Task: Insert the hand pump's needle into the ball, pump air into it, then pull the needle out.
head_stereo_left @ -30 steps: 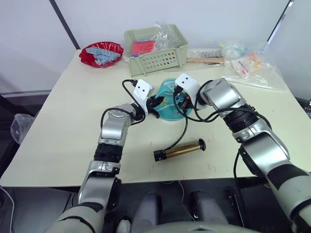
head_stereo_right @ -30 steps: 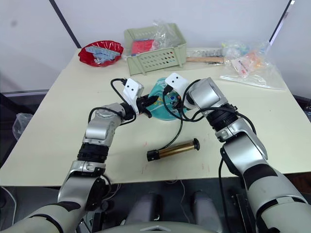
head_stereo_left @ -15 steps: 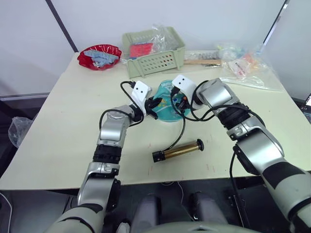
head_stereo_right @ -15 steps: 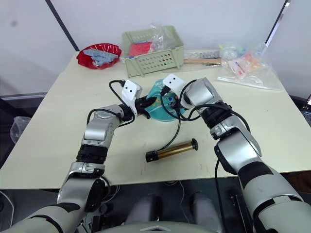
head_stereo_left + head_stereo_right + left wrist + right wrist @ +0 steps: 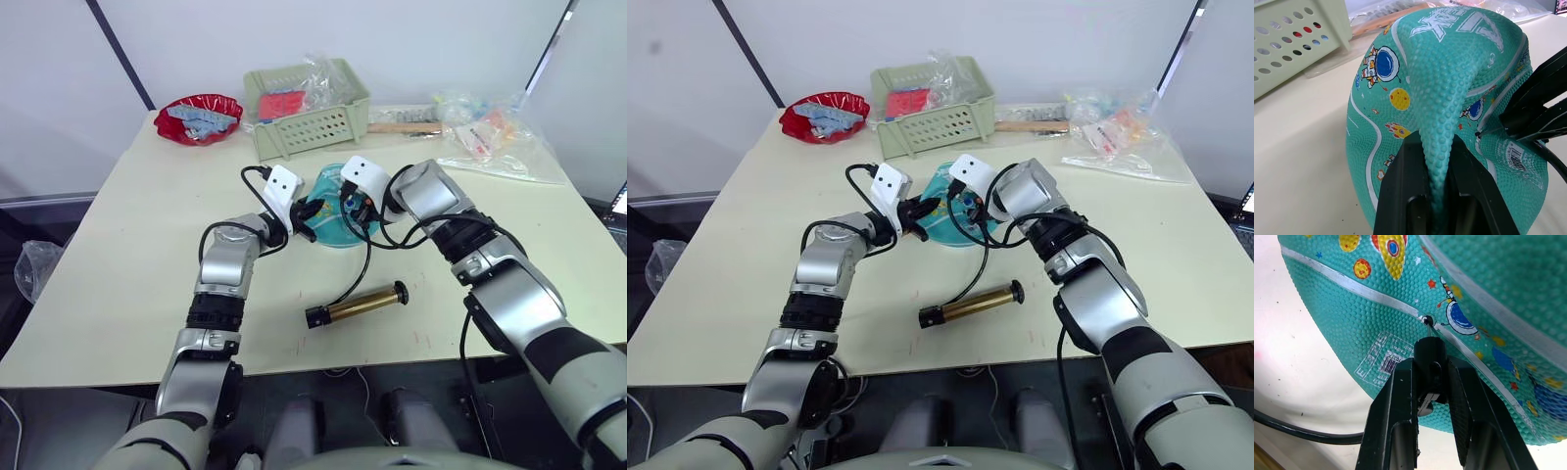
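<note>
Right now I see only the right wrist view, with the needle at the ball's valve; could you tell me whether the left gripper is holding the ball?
Observer: Yes, the left gripper is shut on a pinched fold of the ball, which looks limp.
Operator: Thank you; where is the pump?
Observer: The pump lies on the table, nearer the robot than the ball, with neither gripper on it.
Operator: And the hose?
Observer: The hose curves loosely from the pump up to the right gripper.
</note>
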Controlling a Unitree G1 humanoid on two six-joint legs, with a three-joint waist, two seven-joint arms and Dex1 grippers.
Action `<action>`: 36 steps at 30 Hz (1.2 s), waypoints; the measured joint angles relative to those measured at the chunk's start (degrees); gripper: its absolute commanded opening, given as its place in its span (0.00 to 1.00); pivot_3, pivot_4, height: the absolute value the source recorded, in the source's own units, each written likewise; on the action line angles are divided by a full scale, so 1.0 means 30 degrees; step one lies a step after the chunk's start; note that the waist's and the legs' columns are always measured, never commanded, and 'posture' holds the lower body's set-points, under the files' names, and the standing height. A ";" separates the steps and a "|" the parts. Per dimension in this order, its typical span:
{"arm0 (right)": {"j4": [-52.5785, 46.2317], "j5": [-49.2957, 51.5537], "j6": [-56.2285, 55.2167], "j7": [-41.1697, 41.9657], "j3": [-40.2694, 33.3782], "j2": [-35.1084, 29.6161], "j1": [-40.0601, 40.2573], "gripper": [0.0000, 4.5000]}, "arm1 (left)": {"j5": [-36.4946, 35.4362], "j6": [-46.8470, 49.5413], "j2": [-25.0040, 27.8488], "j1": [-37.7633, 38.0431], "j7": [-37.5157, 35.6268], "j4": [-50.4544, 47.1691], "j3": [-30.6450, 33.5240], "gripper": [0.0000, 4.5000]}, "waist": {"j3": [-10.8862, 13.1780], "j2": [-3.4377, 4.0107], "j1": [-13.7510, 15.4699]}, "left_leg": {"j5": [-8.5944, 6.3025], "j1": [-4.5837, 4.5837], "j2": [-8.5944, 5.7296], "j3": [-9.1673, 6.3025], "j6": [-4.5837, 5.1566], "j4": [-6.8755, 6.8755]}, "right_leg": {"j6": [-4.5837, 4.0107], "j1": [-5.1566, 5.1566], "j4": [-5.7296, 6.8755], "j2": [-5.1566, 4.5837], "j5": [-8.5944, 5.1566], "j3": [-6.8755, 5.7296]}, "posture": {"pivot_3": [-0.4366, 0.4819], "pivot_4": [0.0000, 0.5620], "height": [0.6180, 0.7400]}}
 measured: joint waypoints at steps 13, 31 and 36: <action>0.1591 -0.1375 -0.0374 0.0232 0.0072 0.1046 -0.0499 0.07 | 0.0222 0.0094 -0.0002 0.0311 0.0000 -0.0002 0.0004 0.01 | -0.0181 0.0012 -0.0277 | -0.0003 0.0260 0.0006 -0.0054 -0.0003 -0.0176 | -0.0047 0.0246 -0.0138 -0.0009 -0.0042 -0.0036 | 0.48 0.27 1.00; 0.3446 -0.2277 -0.1528 0.0028 -0.0937 0.2018 -0.0897 0.07 | 0.0278 0.0185 -0.0007 0.0659 0.0230 -0.0243 0.0213 0.01 | -0.0242 0.0031 -0.0431 | -0.0004 0.0301 -0.0017 -0.0189 -0.0005 -0.0271 | -0.0041 0.0255 -0.0169 -0.0006 -0.0066 -0.0041 | 0.48 0.27 1.00; 0.2502 -0.2553 -0.2062 0.0490 -0.0884 0.1622 -0.0253 0.07 | 0.0276 0.0125 -0.0015 0.0676 0.0228 -0.0243 0.0212 0.01 | -0.0250 0.0039 -0.0427 | -0.0004 0.0302 -0.0017 -0.0207 -0.0006 -0.0274 | 0.0000 0.0259 -0.0173 -0.0008 -0.0094 -0.0045 | 0.48 0.27 1.00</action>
